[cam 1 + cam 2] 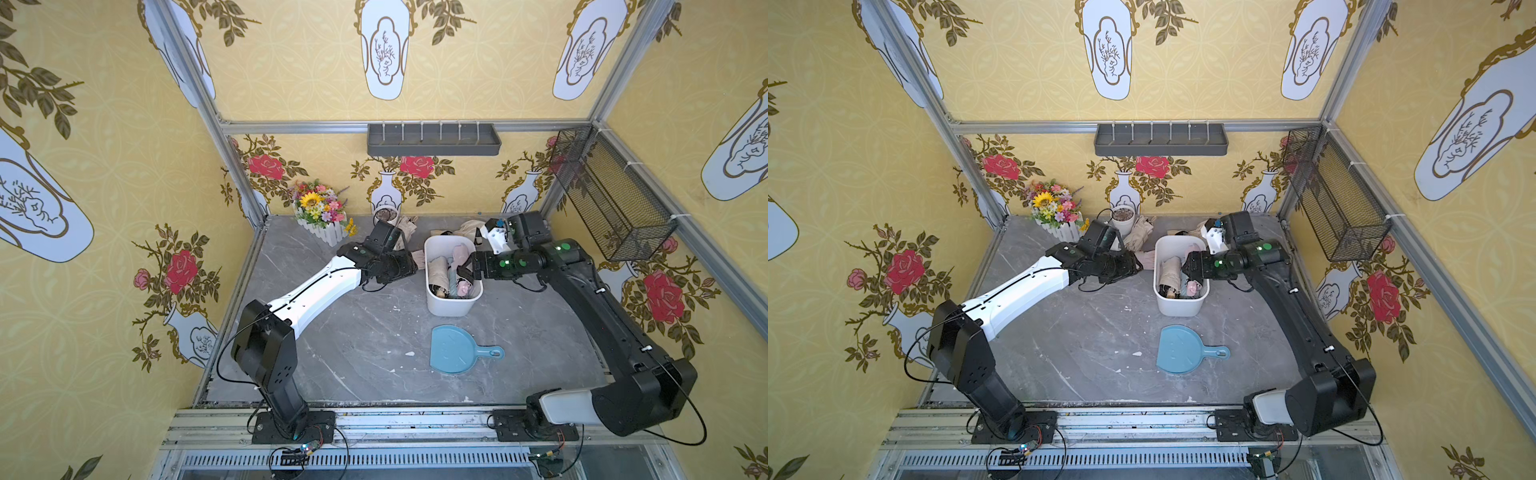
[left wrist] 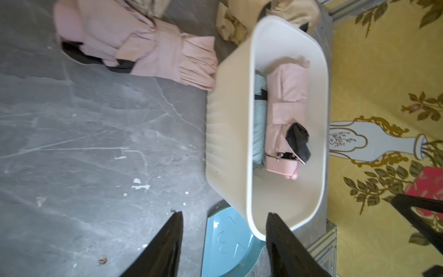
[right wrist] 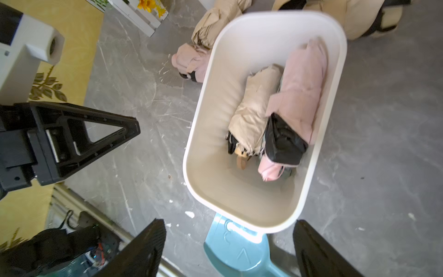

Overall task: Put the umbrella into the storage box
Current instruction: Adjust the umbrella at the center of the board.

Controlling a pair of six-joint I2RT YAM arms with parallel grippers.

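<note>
Between the two open, empty grippers sits the storage box (image 3: 318, 153), holding a pink umbrella (image 3: 304, 88), a beige one and seemingly a teal one; another pink umbrella (image 2: 143, 50) lies on the table beyond the left gripper (image 2: 224, 244), unstowed.

1. Storage box (image 3: 320, 165): smooth white plastic w/ soft sheen.
2. Pink umbrella (image 3: 304, 88) in box: matt creased cloth; beige umbrella (image 3: 254, 112) beside it: crumpled cloth.
3. Desk (image 2: 96, 134): grey marble-look, smooth, scuffed w/ white flecks.
4. Dustpan (image 1: 453, 349): glossy blue plastic.
5. Basket (image 1: 611, 195): black wire mesh.
6. Frame rail (image 1: 291, 126): brushed metal.
</note>
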